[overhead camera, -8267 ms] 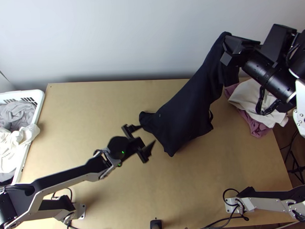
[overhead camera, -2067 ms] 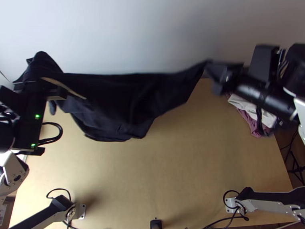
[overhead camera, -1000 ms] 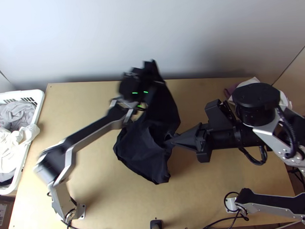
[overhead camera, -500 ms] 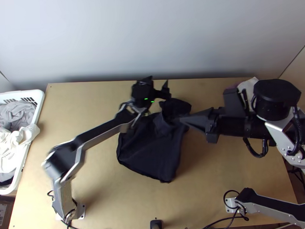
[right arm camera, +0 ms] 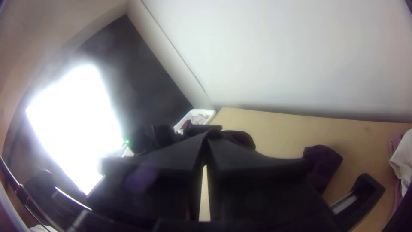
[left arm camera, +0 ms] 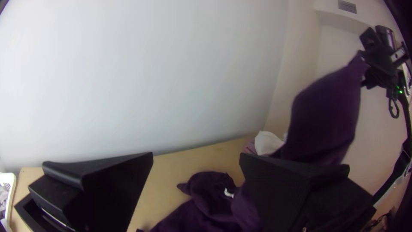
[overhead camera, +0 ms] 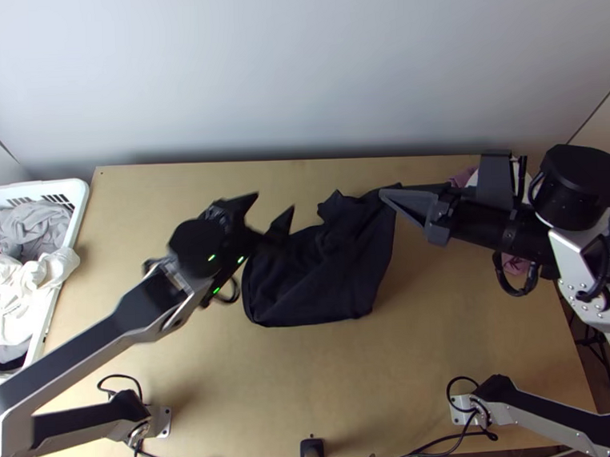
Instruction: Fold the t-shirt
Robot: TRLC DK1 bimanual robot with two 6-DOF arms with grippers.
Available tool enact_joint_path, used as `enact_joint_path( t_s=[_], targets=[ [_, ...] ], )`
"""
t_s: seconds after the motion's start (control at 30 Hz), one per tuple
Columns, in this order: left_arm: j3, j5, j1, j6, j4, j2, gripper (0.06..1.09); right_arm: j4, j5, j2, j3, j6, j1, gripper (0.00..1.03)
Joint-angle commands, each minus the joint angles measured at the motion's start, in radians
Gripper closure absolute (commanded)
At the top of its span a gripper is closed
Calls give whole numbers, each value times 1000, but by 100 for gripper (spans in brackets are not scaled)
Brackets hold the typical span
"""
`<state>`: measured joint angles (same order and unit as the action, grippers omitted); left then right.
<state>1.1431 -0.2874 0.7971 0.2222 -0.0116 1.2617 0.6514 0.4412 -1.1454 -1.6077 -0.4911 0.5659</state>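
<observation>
My left gripper (overhead camera: 272, 207) is open in the top view, left of the dark t-shirt's upper part; in the left wrist view the left gripper (left arm camera: 196, 155) has an empty gap between its fingers. My right gripper (overhead camera: 383, 194) is shut on an upper end of the dark t-shirt (overhead camera: 315, 286), which hangs down from it with its lower part bunched on the table's middle. The left wrist view shows the t-shirt (left arm camera: 326, 111) raised, looking purple. In the right wrist view the right gripper's (right arm camera: 206, 134) fingertips meet, with part of the t-shirt (right arm camera: 322, 163) beyond.
A white basket (overhead camera: 81, 206) of clothes stands at the table's left edge. A mauve cloth (overhead camera: 515, 263) and a white cloth (left arm camera: 268, 142) lie at the back right, partly behind the right arm. Bare wood (overhead camera: 310, 380) spans the table's near part.
Seconds ago only the right gripper held the shirt. Since then the left gripper has moved left, towards the near side. The right gripper has moved to the back right, drawing the cloth along.
</observation>
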Motion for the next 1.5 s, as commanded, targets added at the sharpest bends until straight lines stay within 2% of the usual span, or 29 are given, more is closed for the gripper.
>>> enact_joint_path(
  t_s=[0.0,0.17,0.37,0.57,0.7,0.83,0.93,1.07,1.27,1.4,1.47],
  targets=[
    [-151,31,96,-3,-114,-191,11,-65,-52,-11,32,-9,-17,100],
    [-213,30,269,-53,-65,-137,11,-90,-88,-25,35,-18,-20,100],
    [-217,7,292,-52,122,48,11,-124,-142,-70,2,-18,-35,100],
    [-190,-24,398,-24,213,237,11,-159,-213,-109,-14,-18,-55,100],
    [-128,-114,450,-15,237,375,11,-167,-226,-145,-47,-18,-60,100],
    [-63,-157,452,26,240,462,11,-176,-248,-191,-93,-15,-61,100],
    [-11,-260,456,63,246,515,11,-179,-254,-217,-118,-9,-58,100],
    [4,-392,488,88,260,496,11,-180,-265,-232,-130,-7,-57,100],
    [-48,-470,527,82,312,459,11,-180,-263,-234,-136,-7,-41,100],
    [10,-558,478,71,341,619,11,-174,-263,-234,-152,-7,-32,100],
    [92,-659,467,43,345,736,11,-173,-263,-234,-153,-7,-31,100]
  ],
)
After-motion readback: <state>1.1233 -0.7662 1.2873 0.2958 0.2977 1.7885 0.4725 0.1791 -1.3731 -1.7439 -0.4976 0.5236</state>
